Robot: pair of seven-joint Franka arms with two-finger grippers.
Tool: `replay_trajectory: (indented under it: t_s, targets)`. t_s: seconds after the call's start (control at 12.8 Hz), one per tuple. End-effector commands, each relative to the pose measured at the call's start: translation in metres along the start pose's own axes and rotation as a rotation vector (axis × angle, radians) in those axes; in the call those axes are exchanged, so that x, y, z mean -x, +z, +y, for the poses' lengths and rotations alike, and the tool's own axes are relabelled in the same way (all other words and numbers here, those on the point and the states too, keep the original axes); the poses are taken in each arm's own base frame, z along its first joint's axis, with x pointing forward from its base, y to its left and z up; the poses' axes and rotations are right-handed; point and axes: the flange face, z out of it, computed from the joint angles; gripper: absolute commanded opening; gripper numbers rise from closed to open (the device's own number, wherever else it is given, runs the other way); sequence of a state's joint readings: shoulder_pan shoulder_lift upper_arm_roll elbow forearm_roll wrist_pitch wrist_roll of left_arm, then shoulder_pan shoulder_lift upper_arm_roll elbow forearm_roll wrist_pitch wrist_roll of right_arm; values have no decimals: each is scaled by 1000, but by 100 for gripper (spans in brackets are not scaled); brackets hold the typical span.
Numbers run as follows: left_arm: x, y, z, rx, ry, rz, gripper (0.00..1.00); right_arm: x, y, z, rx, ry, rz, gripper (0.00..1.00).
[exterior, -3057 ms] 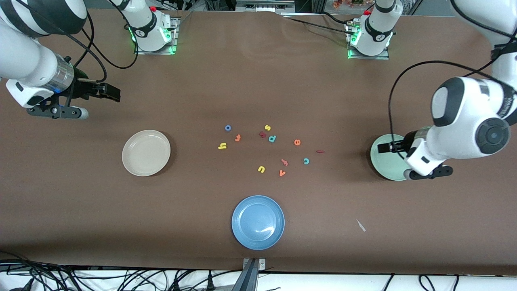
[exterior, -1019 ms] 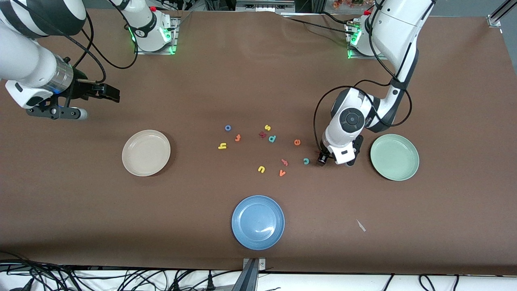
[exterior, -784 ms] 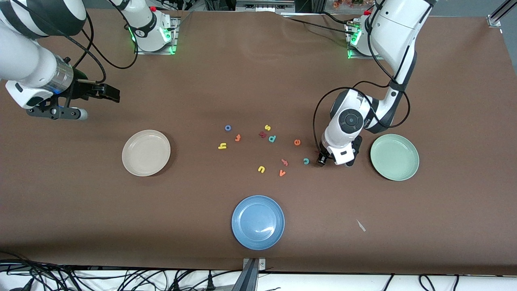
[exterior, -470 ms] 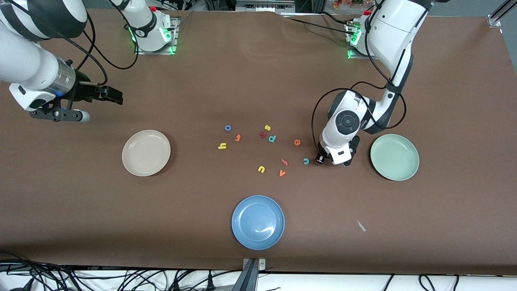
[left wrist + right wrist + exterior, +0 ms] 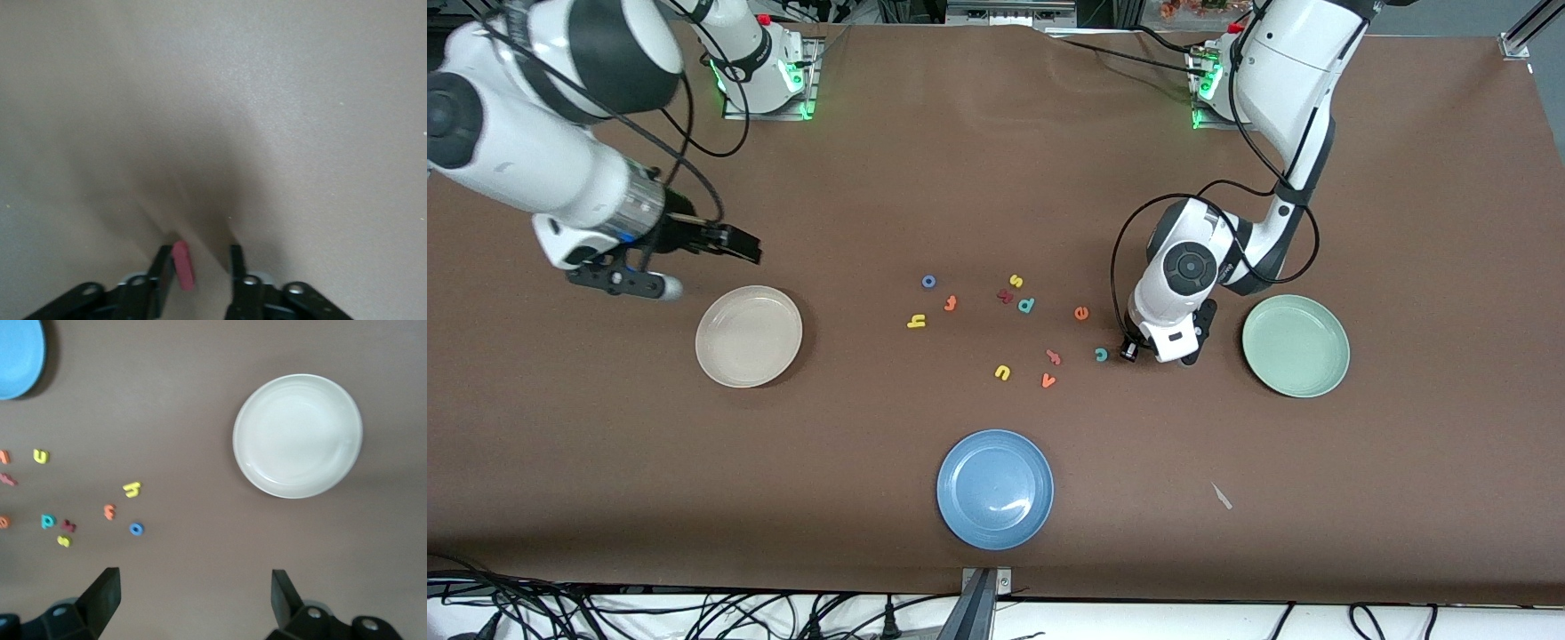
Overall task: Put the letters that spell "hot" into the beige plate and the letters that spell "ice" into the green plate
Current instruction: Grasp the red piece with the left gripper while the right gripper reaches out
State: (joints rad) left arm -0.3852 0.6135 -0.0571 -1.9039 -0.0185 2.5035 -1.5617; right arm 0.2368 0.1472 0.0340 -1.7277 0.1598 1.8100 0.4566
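Straddling red "i" (image 5: 183,265), left gripper (image 5: 197,267) jaws part-open, one touching; right gripper (image 5: 193,592) jaws wide, empty.

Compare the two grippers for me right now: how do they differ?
The left gripper is down at the table beside the teal "c", its fingers astride the dark red "i"; the right gripper hangs up in the air near the beige plate. The right gripper's jaws are wide open and empty; the left's stand narrow. Both have black fingers.
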Motion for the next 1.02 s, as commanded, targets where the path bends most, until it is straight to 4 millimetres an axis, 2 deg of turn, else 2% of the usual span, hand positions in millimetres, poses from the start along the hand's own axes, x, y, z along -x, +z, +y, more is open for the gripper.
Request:
replay_trajectory:
  t_s: [0.0, 0.16, 0.24, 0.39, 0.47, 0.55, 0.71, 0.86, 0.94]
  targets:
    - [4, 5, 1, -8, 12, 18, 15, -1, 34, -49, -28, 66, 24, 100]
    - [2, 4, 1, -16, 42, 21, 0, 2, 58, -71, -25, 60, 29, 100]
    - [-3, -1, 0, -28, 86, 20, 0, 4, 68, -79, -20, 48, 28, 100]
    - [-21, -31, 0, -87, 173, 15, 0, 7, 96, -99, -8, 14, 35, 100]
    - [-35, -51, -2, -106, 225, 8, 0, 15, 116, -115, 2, -16, 31, 100]
    - [-56, -72, -7, -119, 268, -8, 0, 23, 137, -129, 15, -44, 24, 100]
    - [-97, -103, -19, -163, 373, -41, 0, 29, 166, -142, 59, -72, 30, 100]
    - [-130, -107, -32, -217, 502, -86, 0, 36, 189, -148, 57, -89, 42, 100]
    - [-154, -108, -38, -218, 558, -96, 0, 41, 203, -147, 53, -100, 56, 100]
